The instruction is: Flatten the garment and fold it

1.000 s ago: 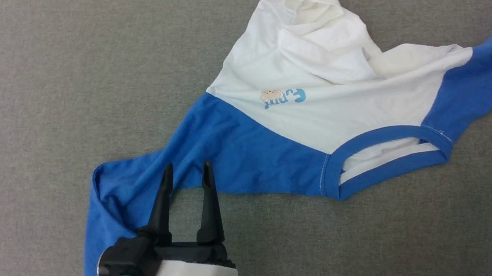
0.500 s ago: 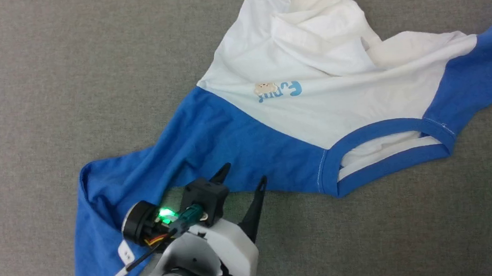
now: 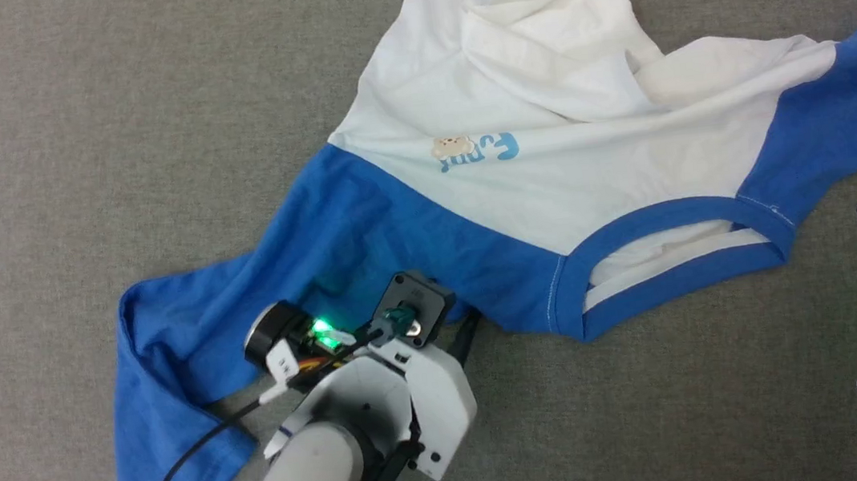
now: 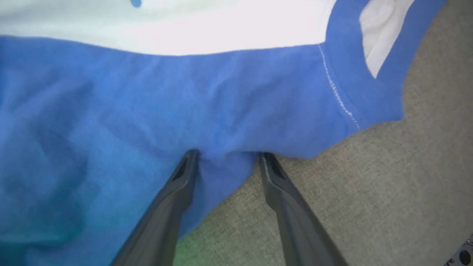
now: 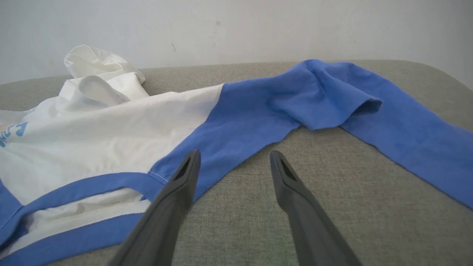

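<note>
Grey surface [image 3: 19,118] is overlaid by the garment [image 3: 550,170]. Left claw [image 4: 228,155] is spread at its blue edge — right claw [image 5: 234,154] released nearby.

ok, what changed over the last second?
The left tool tipped over and pushed forward-right, from hovering by the left sleeve to the garment's blue shoulder edge. Its open jaws now straddle that edge, not yet closed on it. Unchanged: the right tool, open and off the cloth, and the way the garment lies. The whole-frame shift is head camera motion.
</note>
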Available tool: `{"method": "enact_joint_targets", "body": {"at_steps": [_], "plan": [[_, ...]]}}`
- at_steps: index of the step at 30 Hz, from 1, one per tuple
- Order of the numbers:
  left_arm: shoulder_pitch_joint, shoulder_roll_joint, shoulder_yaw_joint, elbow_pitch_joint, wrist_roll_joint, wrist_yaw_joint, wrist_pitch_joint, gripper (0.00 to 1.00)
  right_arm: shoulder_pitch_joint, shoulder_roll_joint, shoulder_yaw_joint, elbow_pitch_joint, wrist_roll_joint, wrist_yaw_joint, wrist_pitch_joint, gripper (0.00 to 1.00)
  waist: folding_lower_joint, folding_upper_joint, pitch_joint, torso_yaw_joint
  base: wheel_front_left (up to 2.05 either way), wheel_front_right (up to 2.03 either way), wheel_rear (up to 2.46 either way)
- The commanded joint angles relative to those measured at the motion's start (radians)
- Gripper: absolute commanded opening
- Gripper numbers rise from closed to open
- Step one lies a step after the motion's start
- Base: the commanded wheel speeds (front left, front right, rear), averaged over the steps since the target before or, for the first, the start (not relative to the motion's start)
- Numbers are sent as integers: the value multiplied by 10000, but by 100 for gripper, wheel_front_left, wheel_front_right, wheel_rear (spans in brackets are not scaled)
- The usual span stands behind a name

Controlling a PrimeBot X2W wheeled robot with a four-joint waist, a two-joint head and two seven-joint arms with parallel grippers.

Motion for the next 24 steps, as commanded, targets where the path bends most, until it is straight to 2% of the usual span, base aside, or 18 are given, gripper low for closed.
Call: {"method": "enact_joint_targets", "body": {"at_steps": [1,5,10,16,21,24], "plan": [[-56,40,-280,888,151,-139,214,0,-202,-33,16,18,47,-19,46,100,2,-1,34,-38,0,0,0],[-248,-138,-289,1435,-1,-175,-350,0,-222,-11,56,89,61,-19,58,100,2,-1,-63,-68,0,0,0],[-11,-244,59,1300,-358,34,-1205,0,-80,72,-40,135,3,-19,81,100,2,-1,-435,44,0,0,0],[989,-520,1045,-118,-1495,510,-2357,0,128,181,-7,31,-95,-19,180,100,2,-1,-914,297,0,0,0],[2225,-254,1969,-1376,-1964,1098,-2955,0,378,219,66,-76,-147,-19,436,100,2,-1,-1196,495,0,0,0],[2897,-139,2228,-1847,-2183,1210,-3219,0,614,137,165,-157,-155,-19,793,100,2,-1,-1280,667,0,0,0]]}}
